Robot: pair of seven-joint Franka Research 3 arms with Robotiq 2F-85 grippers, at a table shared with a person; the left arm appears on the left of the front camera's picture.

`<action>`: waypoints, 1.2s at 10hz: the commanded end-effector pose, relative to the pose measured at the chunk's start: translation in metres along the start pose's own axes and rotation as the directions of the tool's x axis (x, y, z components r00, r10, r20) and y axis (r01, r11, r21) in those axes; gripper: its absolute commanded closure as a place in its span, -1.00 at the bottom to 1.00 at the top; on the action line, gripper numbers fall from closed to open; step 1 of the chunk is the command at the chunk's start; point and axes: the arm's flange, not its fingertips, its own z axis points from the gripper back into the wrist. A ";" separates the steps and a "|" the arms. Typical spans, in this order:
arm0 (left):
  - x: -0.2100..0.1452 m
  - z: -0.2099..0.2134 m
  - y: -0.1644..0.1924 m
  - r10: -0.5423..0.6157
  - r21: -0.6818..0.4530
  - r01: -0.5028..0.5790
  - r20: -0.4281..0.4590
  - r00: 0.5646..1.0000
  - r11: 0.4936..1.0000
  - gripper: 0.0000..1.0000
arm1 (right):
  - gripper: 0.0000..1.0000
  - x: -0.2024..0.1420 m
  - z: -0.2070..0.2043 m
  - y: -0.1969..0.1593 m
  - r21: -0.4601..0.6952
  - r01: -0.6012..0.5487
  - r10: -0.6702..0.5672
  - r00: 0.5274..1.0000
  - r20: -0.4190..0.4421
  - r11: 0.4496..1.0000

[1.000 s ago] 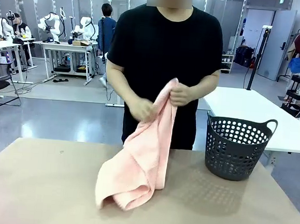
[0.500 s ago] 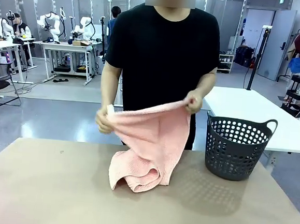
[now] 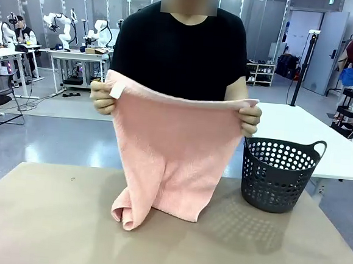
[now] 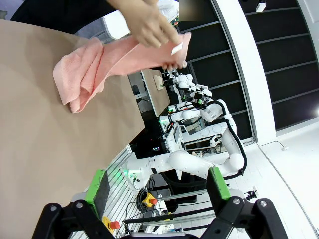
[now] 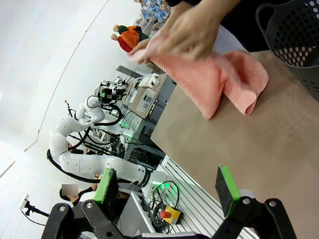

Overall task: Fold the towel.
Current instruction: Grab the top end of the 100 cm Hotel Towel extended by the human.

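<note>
A person at the far side holds the salmon-pink towel point(image 3: 172, 150) spread by its two top corners, one in each hand. A white tag point(image 3: 116, 90) shows at the picture-left corner. The towel's lower end point(image 3: 127, 212) rests bunched on the brown table point(image 3: 47, 226). In the left wrist view the towel point(image 4: 89, 67) hangs from a hand far ahead of my left gripper point(image 4: 157, 191), whose green-padded fingers stand open with nothing between them. The right wrist view has the towel point(image 5: 219, 79) under a hand, well beyond my right gripper point(image 5: 167, 191), also open and holding nothing.
A dark grey perforated basket point(image 3: 279, 174) with handles stands on the table at the far right; its wall point(image 5: 294, 35) shows in the right wrist view. Bare tabletop stretches in front of the towel. Other tables and chairs stand in the room behind.
The person has lifted the towel and pulled their hands apart, spreading it from a bunched drape into a wide hanging sheet. Only its lower end still touches the table.
</note>
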 end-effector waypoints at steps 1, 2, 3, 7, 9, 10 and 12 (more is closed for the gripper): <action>-0.001 0.002 0.000 -0.012 -0.014 0.012 -0.008 1.000 1.000 -1.00 | -1.00 0.002 0.000 0.000 0.013 -0.022 0.021 1.000 0.009 1.000; -0.001 0.002 0.000 -0.012 -0.014 0.012 -0.008 1.000 1.000 -1.00 | -1.00 0.002 0.000 0.000 0.013 -0.022 0.021 1.000 0.009 1.000; -0.001 0.002 0.000 -0.012 -0.014 0.012 -0.008 1.000 1.000 -1.00 | -1.00 0.002 0.000 0.000 0.013 -0.022 0.021 1.000 0.009 1.000; -0.001 0.002 0.000 -0.012 -0.014 0.012 -0.008 1.000 1.000 -1.00 | -1.00 0.002 0.000 0.000 0.013 -0.022 0.021 1.000 0.009 1.000; -0.001 0.002 0.000 -0.012 -0.014 0.012 -0.008 1.000 1.000 -1.00 | -1.00 0.002 0.000 0.000 0.013 -0.022 0.021 1.000 0.009 1.000; -0.001 0.002 0.000 -0.012 -0.014 0.012 -0.008 1.000 1.000 -1.00 | -1.00 0.002 0.000 0.000 0.013 -0.022 0.021 1.000 0.009 1.000; -0.001 0.002 0.000 -0.012 -0.014 0.012 -0.008 1.000 1.000 -1.00 | -1.00 0.002 0.000 0.000 0.013 -0.022 0.021 1.000 0.009 1.000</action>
